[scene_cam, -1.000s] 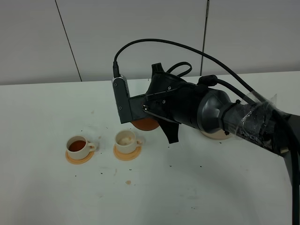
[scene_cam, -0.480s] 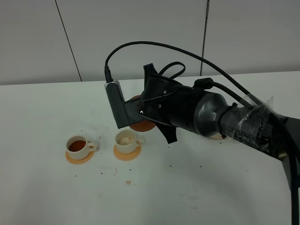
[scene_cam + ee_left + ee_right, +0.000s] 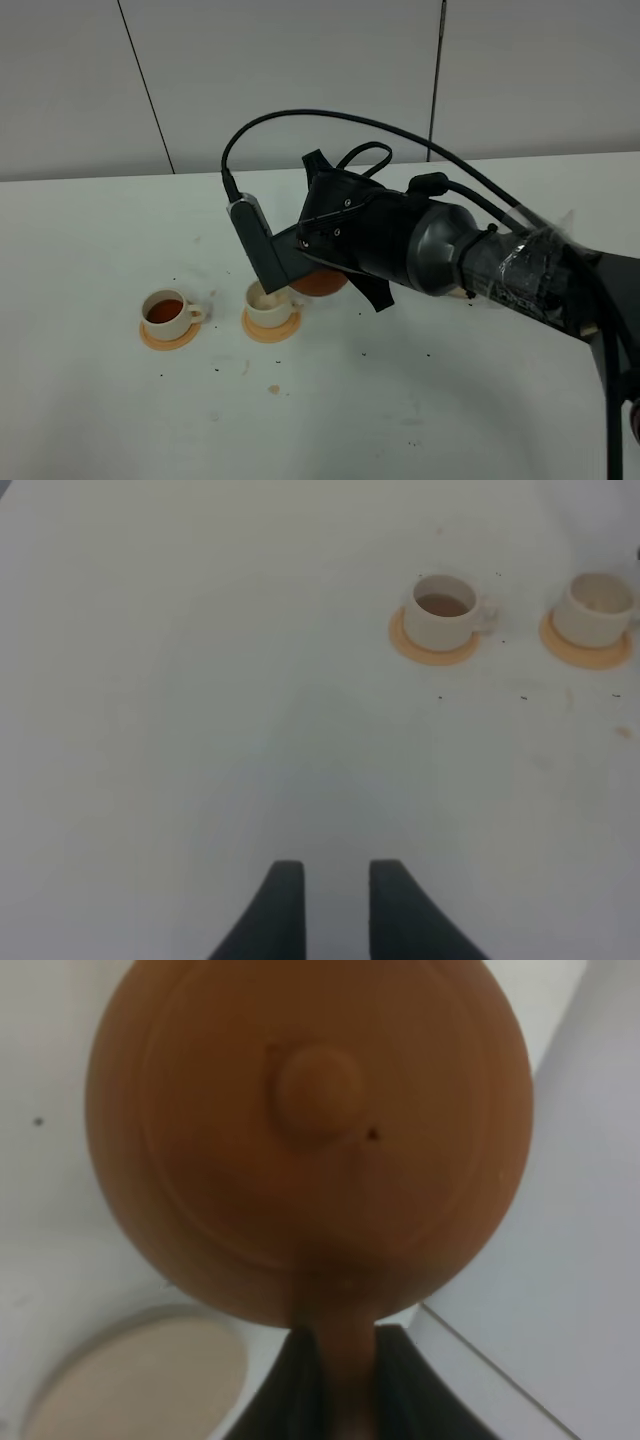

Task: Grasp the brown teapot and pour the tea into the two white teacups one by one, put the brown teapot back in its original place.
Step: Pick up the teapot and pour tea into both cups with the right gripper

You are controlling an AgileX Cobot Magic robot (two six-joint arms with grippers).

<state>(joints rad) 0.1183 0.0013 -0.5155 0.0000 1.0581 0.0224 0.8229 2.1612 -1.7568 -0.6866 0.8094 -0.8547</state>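
My right gripper (image 3: 338, 1362) is shut on the loop handle of the brown teapot (image 3: 310, 1130), which fills the right wrist view, lid and knob facing the camera. In the high view the teapot (image 3: 322, 283) hangs tilted just right of the nearer white teacup (image 3: 262, 303), mostly hidden by the arm. That cup's inside looks pale. The other white teacup (image 3: 166, 312) holds dark tea (image 3: 163, 309). Both cups (image 3: 443, 610) (image 3: 597, 607) show in the left wrist view. The pale beige disc (image 3: 140, 1380) lies below the teapot. My left gripper (image 3: 335, 905) is open over bare table.
Each cup stands on a small orange coaster (image 3: 168, 337) (image 3: 272, 326). Dark specks and a small brown stain (image 3: 273, 389) dot the white table (image 3: 400, 420). The right arm's bulk and its black cable (image 3: 330, 120) stretch from the right across the middle.
The right arm has tipped the teapot more. Its wrist block now overlaps the nearer cup's rim. The left gripper has not moved.
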